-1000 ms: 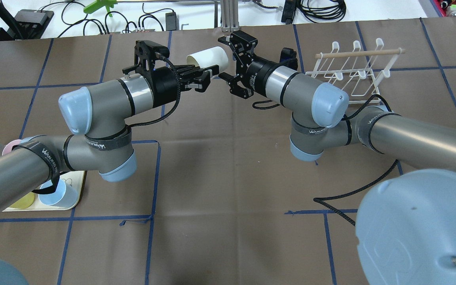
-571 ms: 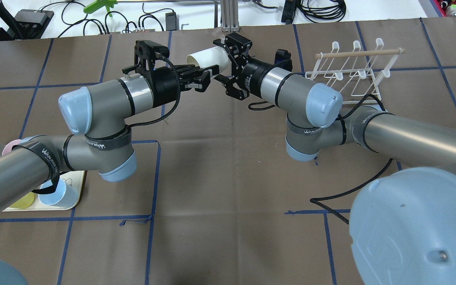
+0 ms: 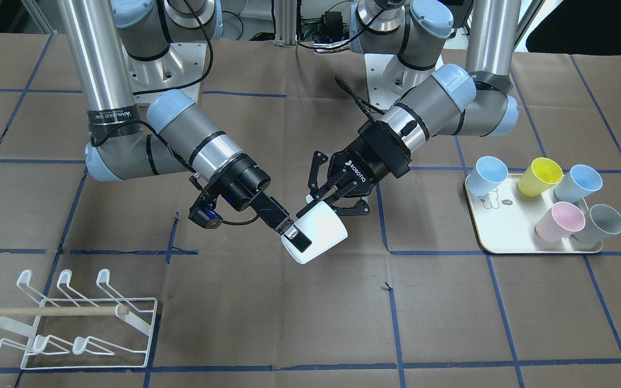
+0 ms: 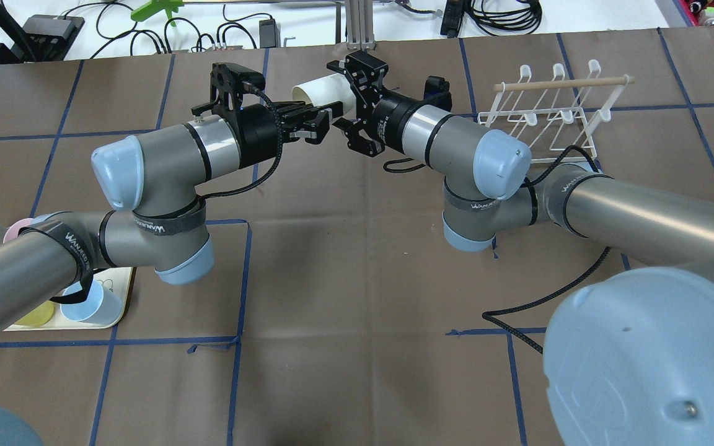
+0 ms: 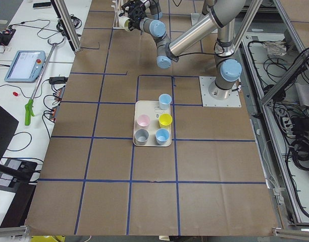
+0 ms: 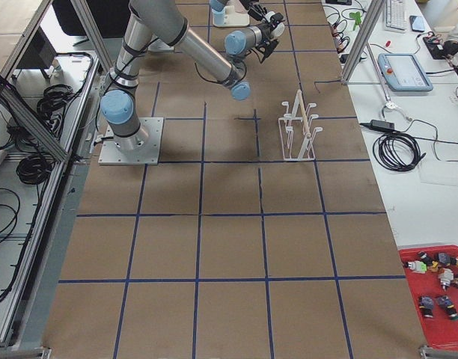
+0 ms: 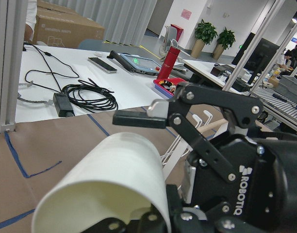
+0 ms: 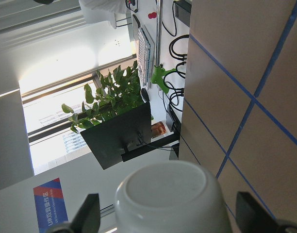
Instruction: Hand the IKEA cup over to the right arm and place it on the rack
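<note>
A white IKEA cup [image 3: 318,231] hangs sideways in the air over the middle of the table. My left gripper [image 3: 315,207] is shut on its rim [image 4: 326,114]. My right gripper [image 3: 295,237] is open, and its fingers straddle the cup's closed base [image 4: 348,102]. In the right wrist view the cup's bottom [image 8: 168,194] sits between the two fingers [image 8: 90,213] with a gap on each side. In the left wrist view one right finger [image 7: 139,118] reaches over the cup [image 7: 109,184]. The white wire rack [image 3: 62,323] with its wooden dowel stands empty on the right arm's side [image 4: 549,118].
A cream tray [image 3: 504,237] with several coloured cups lies on the left arm's side and also shows in the overhead view [image 4: 118,310]. A black cable [image 4: 543,303] trails from the right arm over the brown, blue-taped table.
My right gripper has moved toward the cup, and its open fingers now lie on either side of the cup's base. The left gripper and the cup have stayed still.
</note>
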